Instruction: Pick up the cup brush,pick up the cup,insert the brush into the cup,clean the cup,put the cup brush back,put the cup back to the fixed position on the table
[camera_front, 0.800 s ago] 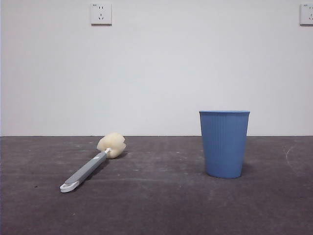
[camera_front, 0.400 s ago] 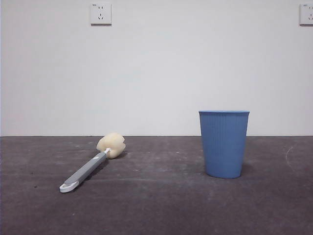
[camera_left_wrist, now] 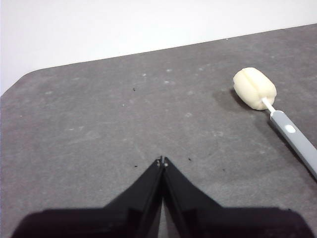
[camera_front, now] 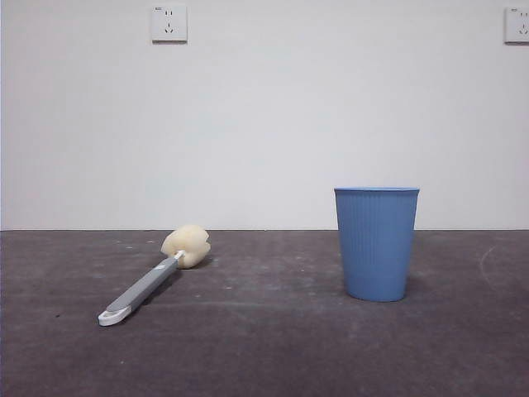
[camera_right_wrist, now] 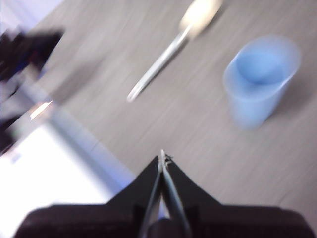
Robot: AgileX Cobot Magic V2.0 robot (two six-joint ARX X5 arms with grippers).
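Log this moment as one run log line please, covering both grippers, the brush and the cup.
left gripper shut, empty | right gripper shut, empty | cup brush flat on table | cup upright, apart from brush

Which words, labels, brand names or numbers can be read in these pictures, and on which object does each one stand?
None can be read.
The two wall sockets each bear a tiny mark at a top corner: too small to read.
The cup brush, the cup and the table show no writing.

Ribbed plastic cup point(camera_front: 376, 244), spongy-headed cup brush point(camera_front: 154, 275), matt scuffed table point(camera_front: 264, 347).
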